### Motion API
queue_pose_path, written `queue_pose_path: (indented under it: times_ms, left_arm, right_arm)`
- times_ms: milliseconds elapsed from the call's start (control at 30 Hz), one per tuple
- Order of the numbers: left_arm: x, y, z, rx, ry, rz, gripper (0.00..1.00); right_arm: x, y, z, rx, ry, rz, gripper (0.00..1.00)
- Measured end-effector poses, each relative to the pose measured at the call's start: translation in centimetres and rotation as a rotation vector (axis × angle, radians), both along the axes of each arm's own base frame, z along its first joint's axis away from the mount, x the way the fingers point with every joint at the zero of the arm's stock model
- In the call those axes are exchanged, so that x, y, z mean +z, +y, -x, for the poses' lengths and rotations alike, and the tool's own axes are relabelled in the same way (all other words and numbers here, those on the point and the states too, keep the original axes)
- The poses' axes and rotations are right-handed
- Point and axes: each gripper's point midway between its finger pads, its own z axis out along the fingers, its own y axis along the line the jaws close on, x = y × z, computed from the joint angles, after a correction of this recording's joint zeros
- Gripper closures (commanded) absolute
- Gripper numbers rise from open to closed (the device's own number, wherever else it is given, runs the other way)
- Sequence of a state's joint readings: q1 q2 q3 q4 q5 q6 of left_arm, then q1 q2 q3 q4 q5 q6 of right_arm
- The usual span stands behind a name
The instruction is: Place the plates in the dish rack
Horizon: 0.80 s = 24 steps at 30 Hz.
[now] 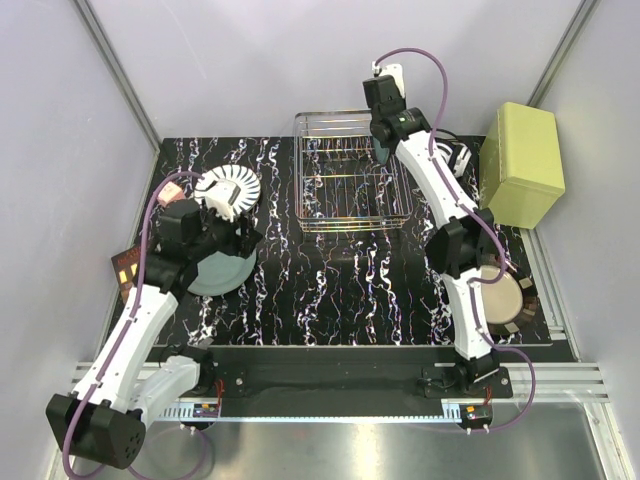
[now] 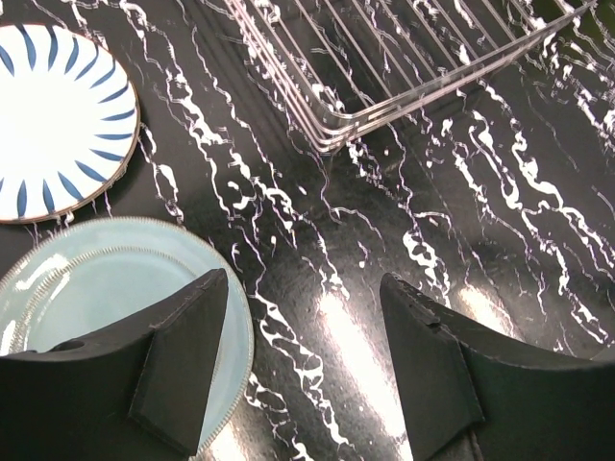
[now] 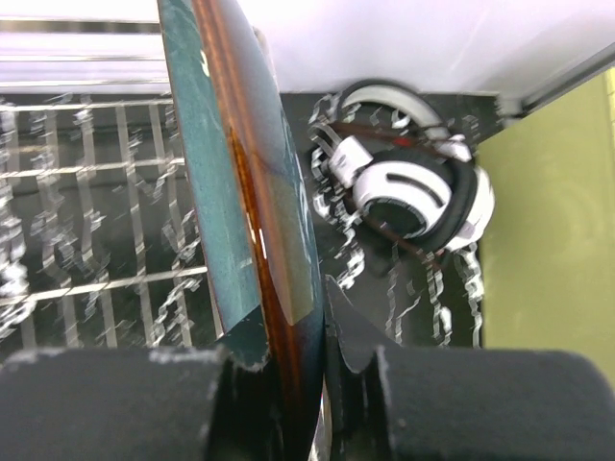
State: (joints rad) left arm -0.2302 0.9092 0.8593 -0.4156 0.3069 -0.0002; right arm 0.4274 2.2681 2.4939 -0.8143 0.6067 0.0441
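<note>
On the left, the pale green-blue plate (image 2: pixel 96 288) lies flat on the tabletop (image 2: pixel 404 288), beside the striped plate (image 2: pixel 58 115). A flat plate gives little to grip, so a careless close could skate off its rim or push it into the striped plate. On the right, the dark teal plate (image 3: pixel 211 192) stands on edge at the right side of the dish rack (image 1: pixel 350 222). If let go off line, it could catch the rack's wall, or tip outward toward the headphones (image 3: pixel 413 182).

The left fingers (image 2: pixel 303 283) are spread wide and hold nothing. One tip hangs over the pale plate's near rim and the other over bare tabletop. The right fingers (image 3: pixel 293 355) are pressed together on the teal plate's rim, pinching it upright. Whether it touches the wires I cannot tell.
</note>
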Motion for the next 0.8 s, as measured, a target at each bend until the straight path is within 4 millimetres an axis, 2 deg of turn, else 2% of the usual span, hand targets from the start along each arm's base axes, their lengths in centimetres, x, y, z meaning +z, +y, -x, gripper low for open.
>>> queue_pose_path:
  times_ms: [133,367,800]
  left_arm:
    - [-0.9,0.1,0.4,0.005,0.008,0.002,0.31]
    - [-2.0,0.1,0.7,0.017,0.04,0.021,0.3]
    - [-2.5,0.0,0.7,0.022,0.051,0.028,0.3]
  right_arm:
    - [-0.5,-0.8,-1.5,-0.022,-0.018,0.082,1.0]
    - [0.8,-2.0,-3.4,-0.062,-0.096,0.195,1.0]
    - [-0.8,-2.5,-4.6,-0.074,-0.09,0.211,1.0]
